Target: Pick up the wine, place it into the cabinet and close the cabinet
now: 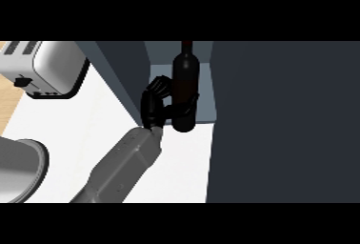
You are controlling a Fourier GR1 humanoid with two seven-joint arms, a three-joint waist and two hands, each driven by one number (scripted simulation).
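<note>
- Looking down from the head view, I see one grey forearm [123,167] coming up from the lower edge toward the middle of the frame.
- Which arm this is I cannot tell for sure; it enters left of centre, and I see no second hand anywhere.
- Its black hand [156,102] is curled round the wine bottle [185,78], the fingers [160,86] wrapping the left side of the dark body and the thumb crossing low in front of it.
- I see the wine bottle standing roughly upright, neck toward the top of the view, its base at the front edge of the cabinet's pale floor.
- I find the bottle inside the open cabinet [126,81], in the narrow gap between the grey left wall and the dark door panel [281,119] that fills the right of the view.
- Whether the base rests on the cabinet floor I cannot tell.
- On the white table [77,119], well to the left, sits a silver toaster [42,66] near the top left corner.
- A round grey vessel [17,167] shows at the left edge, cut off by the frame.
</note>
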